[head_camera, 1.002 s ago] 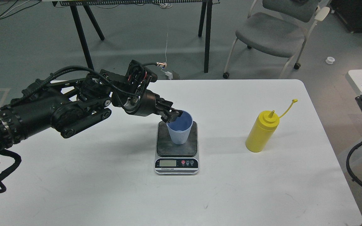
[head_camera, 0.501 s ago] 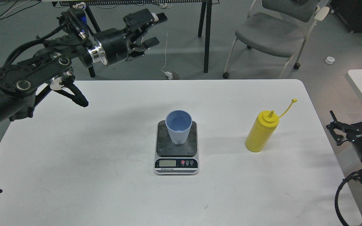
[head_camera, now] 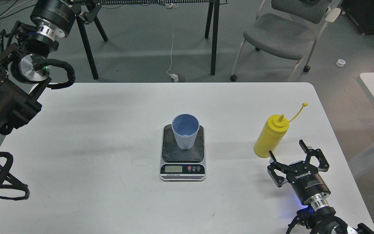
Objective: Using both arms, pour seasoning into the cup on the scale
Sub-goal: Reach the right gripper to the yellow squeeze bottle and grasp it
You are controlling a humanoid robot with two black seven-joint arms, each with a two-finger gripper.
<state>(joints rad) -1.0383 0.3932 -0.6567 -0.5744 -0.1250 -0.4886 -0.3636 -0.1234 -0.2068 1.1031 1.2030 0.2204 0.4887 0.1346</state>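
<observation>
One cup (head_camera: 185, 135) upright on scale (head_camera: 182, 158) at desk centre, seasoning (head_camera: 269, 136) toward right edge, right gripper (head_camera: 287, 152) spread wide, empty, just beside bottle, left gripper state indiscernible at top edge.

The squeeze bottle (head_camera: 269, 136), just beyond the right gripper (head_camera: 287, 152) (matt black, with a polished metal ring behind it), looks smooth yellow plastic. Well to its left, the ribbed plastic cup (head_camera: 185, 131) stands on the scale (head_camera: 182, 157), whose dark plate looks scuffed.

left arm (head_camera: 8, 87): black jointed links, silver joint rings, small green light, looped ribbed black cable | right arm (head_camera: 317, 201): black cylinder wrist, white lettering, silver ring, blue glow | right gripper (head_camera: 287, 152): black clawed fingers
</observation>
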